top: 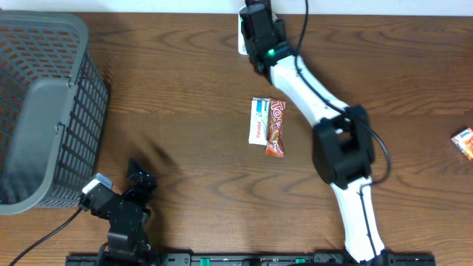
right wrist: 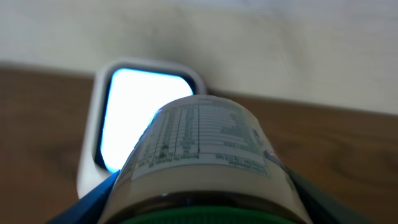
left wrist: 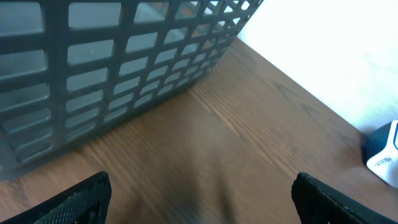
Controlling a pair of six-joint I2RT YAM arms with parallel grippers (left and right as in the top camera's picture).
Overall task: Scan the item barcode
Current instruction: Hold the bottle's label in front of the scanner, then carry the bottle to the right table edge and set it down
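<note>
The bottle [right wrist: 199, 155] shows only in the right wrist view: a round body with a fine-print label, a green band at its near end, held just in front of the scanner [right wrist: 140, 106], whose lit white window sits at 11 o'clock from it. Whether the two touch cannot be told. From overhead the bottle is hidden under the right pincer [top: 256, 22], and only a white sliver of the scanner shows at the desk's [top: 185, 89] 12 o'clock edge. The right pincer is partly spread and pinches the bottle, one finger on each side. Its arm reaches from the 5 o'clock edge, bends at the elbow, and stretches toward 12 o'clock. Near the desk's middle lie a white pack [top: 257, 120] and an orange bar [top: 276, 128], touching; a small packet [top: 464, 142] lies at 3 o'clock. The left pincer [top: 137, 174], at 7 o'clock, is spread wide and holds nothing, pointing past the grey basket [left wrist: 124, 62] at 9 o'clock.
</note>
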